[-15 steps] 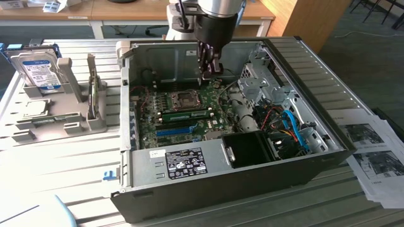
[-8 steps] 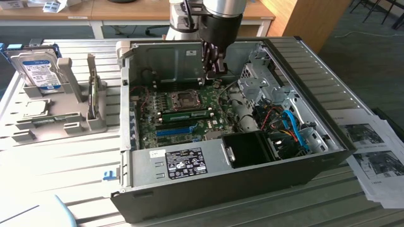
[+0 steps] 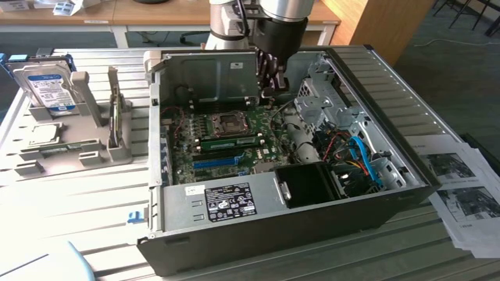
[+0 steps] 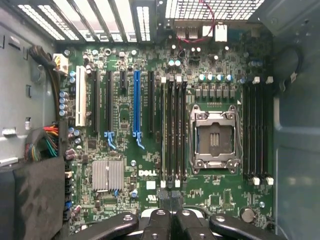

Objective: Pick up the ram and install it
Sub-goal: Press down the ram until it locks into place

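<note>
An open computer case [image 3: 390, 88] is being carried by the bench [image 3: 78, 199], and a motherboard [image 3: 234, 161] [image 4: 130, 175] is being housed on its floor. The ram [image 3: 230, 142] is being held flat-edged in a slot on that board, just beside the processor socket [image 3: 229, 122] [image 4: 212, 137]. The gripper [image 3: 270, 93] [image 4: 170, 220] is being held inside the case above the board, its fingers pressed together with nothing seen between them. At the exterior view's left, a hard drive [image 3: 48, 88] is being propped upright in a grey holder [image 3: 86, 146]. Printed papers [image 3: 461, 187] are being kept beside the case.
</note>
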`<action>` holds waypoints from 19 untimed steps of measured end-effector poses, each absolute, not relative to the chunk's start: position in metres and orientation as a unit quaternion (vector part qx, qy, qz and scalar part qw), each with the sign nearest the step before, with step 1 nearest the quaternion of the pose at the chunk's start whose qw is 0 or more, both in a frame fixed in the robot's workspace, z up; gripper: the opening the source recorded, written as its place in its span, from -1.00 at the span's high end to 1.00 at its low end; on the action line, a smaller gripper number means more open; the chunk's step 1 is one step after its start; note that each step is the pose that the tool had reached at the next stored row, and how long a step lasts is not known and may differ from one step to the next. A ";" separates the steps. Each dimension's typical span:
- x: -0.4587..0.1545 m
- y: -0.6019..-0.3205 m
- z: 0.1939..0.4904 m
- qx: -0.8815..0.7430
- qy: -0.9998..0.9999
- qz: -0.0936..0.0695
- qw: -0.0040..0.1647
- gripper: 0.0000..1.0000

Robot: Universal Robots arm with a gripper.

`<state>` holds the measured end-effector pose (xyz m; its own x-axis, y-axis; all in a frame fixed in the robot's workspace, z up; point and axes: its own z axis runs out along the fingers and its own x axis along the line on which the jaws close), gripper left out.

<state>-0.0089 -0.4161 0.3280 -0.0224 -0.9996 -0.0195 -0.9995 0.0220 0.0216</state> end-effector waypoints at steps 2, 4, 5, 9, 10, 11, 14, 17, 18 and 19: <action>-0.005 -0.416 0.328 0.699 -0.715 -0.015 0.001 0.81; -0.005 -0.416 0.328 0.699 -0.715 -0.015 0.001 0.81; -0.005 -0.416 0.328 0.699 -0.715 -0.015 0.001 0.81; -0.005 -0.416 0.328 0.699 -0.715 -0.015 0.001 0.81; -0.005 -0.416 0.328 0.699 -0.715 -0.015 0.001 0.81; -0.005 -0.416 0.328 0.699 -0.715 -0.015 0.001 0.81; -0.005 -0.416 0.327 0.699 -0.715 -0.015 0.001 0.81; -0.005 -0.416 0.326 0.699 -0.715 -0.015 0.001 0.81; -0.005 -0.416 0.326 0.699 -0.715 -0.015 0.001 0.81; -0.005 -0.416 0.325 0.699 -0.715 -0.015 0.001 0.81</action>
<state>-0.0047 -0.4160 0.3254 -0.0224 -0.9995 -0.0202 -0.9995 0.0219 0.0223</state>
